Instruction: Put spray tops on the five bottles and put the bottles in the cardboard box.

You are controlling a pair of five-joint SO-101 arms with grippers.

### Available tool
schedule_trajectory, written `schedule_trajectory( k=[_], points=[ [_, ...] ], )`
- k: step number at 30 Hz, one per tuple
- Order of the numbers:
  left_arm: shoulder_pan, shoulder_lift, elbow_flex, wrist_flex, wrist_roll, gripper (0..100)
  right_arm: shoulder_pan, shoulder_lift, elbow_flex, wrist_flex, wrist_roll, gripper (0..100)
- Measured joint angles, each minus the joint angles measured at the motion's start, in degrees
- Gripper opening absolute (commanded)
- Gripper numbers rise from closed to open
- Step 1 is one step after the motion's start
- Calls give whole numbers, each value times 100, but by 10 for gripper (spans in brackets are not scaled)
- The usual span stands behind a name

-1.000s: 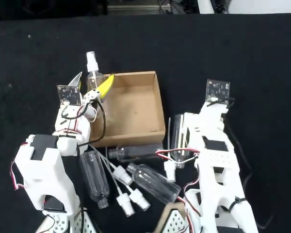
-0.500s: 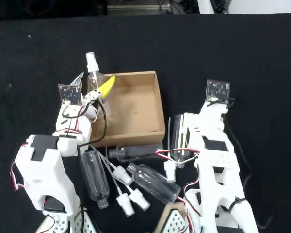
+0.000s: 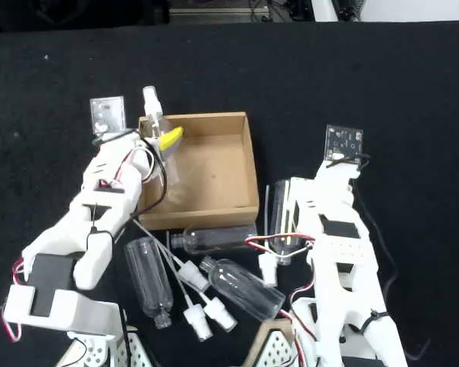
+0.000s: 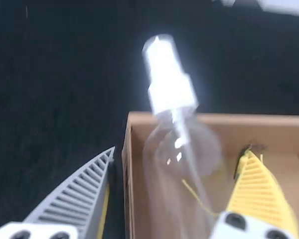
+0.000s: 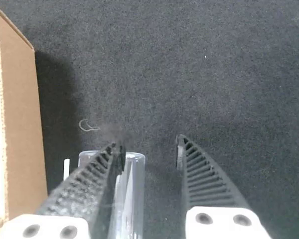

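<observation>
Clear plastic bottle with white spray top [image 3: 154, 126] is poised, tilted, at corner of brown cardboard box [image 3: 206, 218], between jaws of left end effector [image 4: 181, 154], likely for boxing; firm grip cannot be told. Right end effector [image 5: 149, 143] is set, jaws parted, over second clear bottle [image 5: 134, 179] on black bench [image 3: 382, 76], presumably readied for next pick.

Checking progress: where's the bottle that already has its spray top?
In the high view, the capped bottle stands at the cardboard box's far left corner, at the left gripper, its spray top above the rim.
</observation>
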Motion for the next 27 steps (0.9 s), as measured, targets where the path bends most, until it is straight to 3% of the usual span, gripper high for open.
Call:
schedule_trajectory(
  k=[4, 14, 17, 27],
  points=[
    [9, -70, -325, 1055, 105, 346, 0, 0, 0, 0, 0, 149],
    [9, -79, -563, 1284, 105, 346, 0, 0, 0, 0, 0, 149],
    [9, -79, -756, 1723, 105, 346, 0, 0, 0, 0, 0, 149],
    [9, 0, -3499, 5820, 589, 346, 0, 0, 0, 0, 0, 149]
  ],
)
